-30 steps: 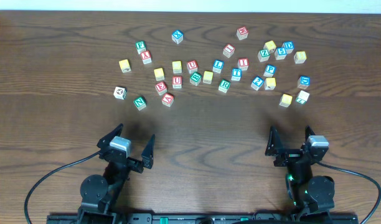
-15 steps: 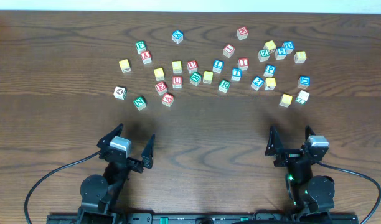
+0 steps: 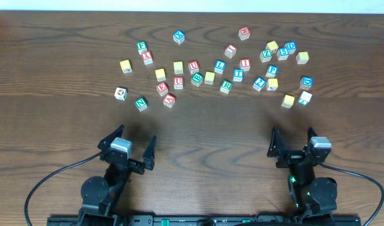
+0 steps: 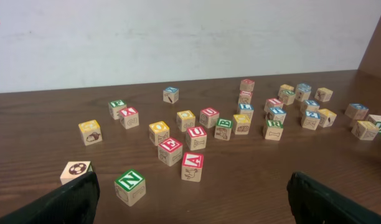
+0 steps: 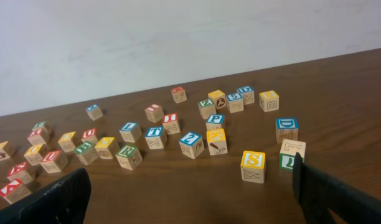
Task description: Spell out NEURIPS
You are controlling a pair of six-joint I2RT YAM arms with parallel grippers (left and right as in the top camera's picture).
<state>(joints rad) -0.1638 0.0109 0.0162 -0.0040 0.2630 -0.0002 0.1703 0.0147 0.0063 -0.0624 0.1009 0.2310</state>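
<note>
Since no row of letters has been started, we judge the first job is fetching the green N block (image 3: pixel 140 103), which sits at the near left edge of the scatter on the counter (image 3: pixel 204 132). We would bring the left end effector (image 3: pixel 130 145) straight down over it, fingers straddling two flat sides, clear of the red A block (image 3: pixel 169 99) nearby, with the letter kept facing up. Both it and the right end effector (image 3: pixel 293 142) stand wide open, holding and touching nothing, well apart from the blocks.
</note>
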